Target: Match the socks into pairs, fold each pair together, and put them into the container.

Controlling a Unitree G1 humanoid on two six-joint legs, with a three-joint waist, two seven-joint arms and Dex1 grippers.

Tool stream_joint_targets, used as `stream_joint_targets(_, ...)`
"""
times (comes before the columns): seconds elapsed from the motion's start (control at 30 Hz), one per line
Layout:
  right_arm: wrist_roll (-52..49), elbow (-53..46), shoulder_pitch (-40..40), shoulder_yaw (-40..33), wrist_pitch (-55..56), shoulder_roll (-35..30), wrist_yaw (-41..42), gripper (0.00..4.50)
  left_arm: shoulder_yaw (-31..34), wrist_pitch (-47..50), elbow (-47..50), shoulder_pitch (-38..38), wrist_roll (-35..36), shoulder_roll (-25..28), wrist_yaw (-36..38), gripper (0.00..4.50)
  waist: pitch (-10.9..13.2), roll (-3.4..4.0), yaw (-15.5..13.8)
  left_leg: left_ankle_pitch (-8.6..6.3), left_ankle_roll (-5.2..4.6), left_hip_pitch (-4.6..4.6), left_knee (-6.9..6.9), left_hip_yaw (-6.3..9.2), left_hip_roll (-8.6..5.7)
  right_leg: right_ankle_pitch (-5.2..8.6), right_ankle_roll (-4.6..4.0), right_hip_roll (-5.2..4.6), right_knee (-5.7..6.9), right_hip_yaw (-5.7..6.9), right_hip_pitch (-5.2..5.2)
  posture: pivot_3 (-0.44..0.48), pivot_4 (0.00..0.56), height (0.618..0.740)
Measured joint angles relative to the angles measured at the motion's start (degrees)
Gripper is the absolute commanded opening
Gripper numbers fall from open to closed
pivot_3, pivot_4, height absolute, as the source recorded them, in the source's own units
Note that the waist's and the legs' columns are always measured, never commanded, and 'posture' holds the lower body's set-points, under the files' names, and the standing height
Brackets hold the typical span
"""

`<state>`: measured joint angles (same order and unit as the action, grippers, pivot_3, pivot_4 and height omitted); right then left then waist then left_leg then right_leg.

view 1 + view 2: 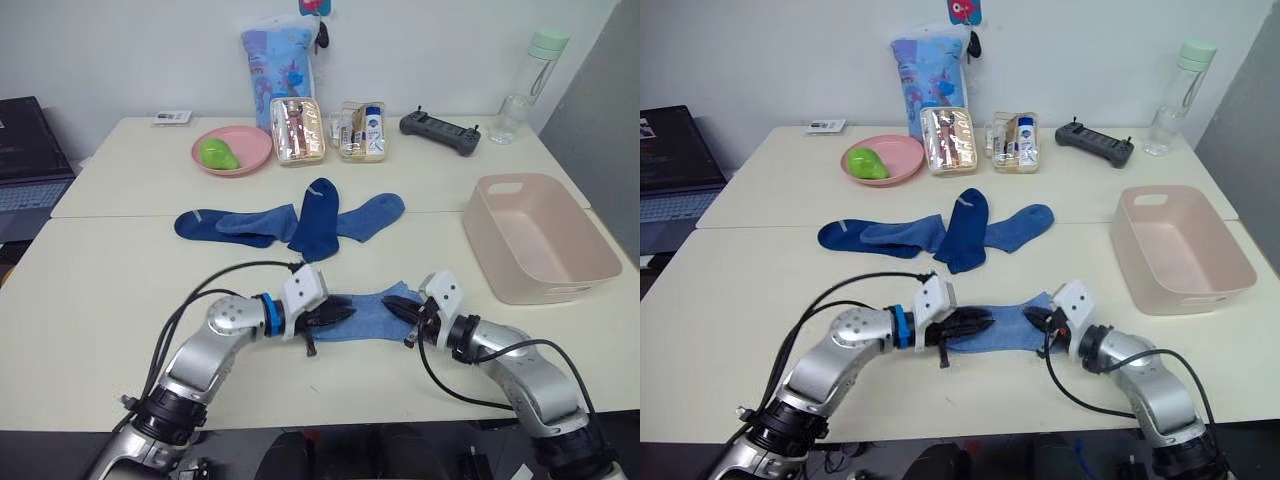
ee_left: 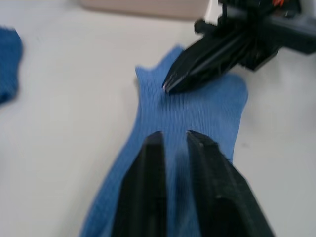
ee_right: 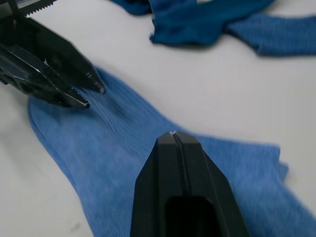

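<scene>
Light blue sock (image 1: 365,315) flat near table's (image 1: 120,290) front edge, both grippers over it. Left gripper (image 2: 170,136) over one end, fingers slightly parted, narrow gap, gripping nothing. Right gripper (image 3: 173,136) over other end, fingers pressed together, nothing between; whether tips touch sock hard to make out. Head view adds: four darker socks (image 1: 300,222) heaped mid-table, overlapping. Pink tub (image 1: 535,240) at right edge, bare tabletop between.
</scene>
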<state>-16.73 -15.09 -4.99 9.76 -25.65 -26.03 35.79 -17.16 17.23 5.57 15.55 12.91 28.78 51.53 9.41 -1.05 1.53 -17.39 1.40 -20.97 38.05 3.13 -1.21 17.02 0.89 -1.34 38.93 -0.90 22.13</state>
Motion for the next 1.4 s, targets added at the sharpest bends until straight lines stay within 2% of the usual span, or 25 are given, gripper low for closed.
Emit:
stream_joint_targets(0.2,0.8,2.0,0.1,0.0,1.7,-0.2,0.7,0.00,0.4,-1.5,-1.8,-1.6,-0.4,1.0,0.7,0.03,0.0,0.00,0.0,0.00,0.00,0.01,0.00,0.02,0.01,0.00,0.00,0.00,0.02,0.01,-0.01,0.000,0.150,0.740)
stream_joint_targets(0.73,0.5,2.0,1.3,-2.5,2.2,-2.0,2.5,0.00,6.1,-2.5,-3.0,-3.5,0.4,2.8,1.3,0.03,0.0,0.00,0.0,0.00,0.00,0.07,0.03,0.05,0.01,0.00,0.00,0.00,0.05,0.04,-0.08,0.000,0.150,0.740)
stream_joint_targets(0.93,-7.2,-4.3,1.5,-7.0,-1.6,-1.9,4.1,0.00,13.2,2.5,0.6,-4.7,8.9,0.4,0.1,0.03,0.0,0.00,0.0,0.00,-0.01,0.00,0.02,0.08,0.03,0.00,0.00,0.00,0.03,0.05,-0.03,0.000,0.150,0.740)
stream_joint_targets(1.07,-8.3,-5.7,1.8,-11.0,-2.6,-5.5,4.1,0.88,18.2,2.8,1.7,-5.8,10.6,1.6,-1.4,0.85,0.0,0.00,0.0,0.00,-0.01,0.01,0.03,0.04,0.02,0.00,0.00,-0.01,0.02,0.02,-0.05,0.000,0.150,0.740)
stream_joint_targets(1.2,-9.1,-4.8,2.8,-17.3,-2.7,-9.7,4.4,2.32,24.0,0.9,1.2,-9.2,10.5,3.9,-3.0,2.19,0.0,0.00,0.0,0.00,-0.01,0.04,-0.02,0.06,0.03,0.00,0.00,-0.01,0.02,0.06,-0.05,0.000,0.150,0.740)
stream_joint_targets(1.3,-9.4,-4.7,4.5,-19.3,-2.9,-10.2,4.9,3.44,26.3,-0.5,0.6,-12.2,10.3,4.8,-3.3,3.15,0.0,0.00,0.0,0.00,-0.01,0.03,-0.03,0.05,0.03,0.00,-0.01,-0.01,0.01,0.04,-0.05,0.000,0.150,0.740)
stream_joint_targets(1.4,-9.8,-4.4,9.2,-21.5,-2.9,-10.3,5.2,4.48,28.6,-2.2,0.9,-18.6,10.3,4.8,-3.5,4.13,0.0,0.00,0.0,-0.01,-0.02,0.01,-0.03,0.02,0.04,0.00,0.00,-0.02,-0.07,0.00,-0.06,0.000,0.150,0.740)
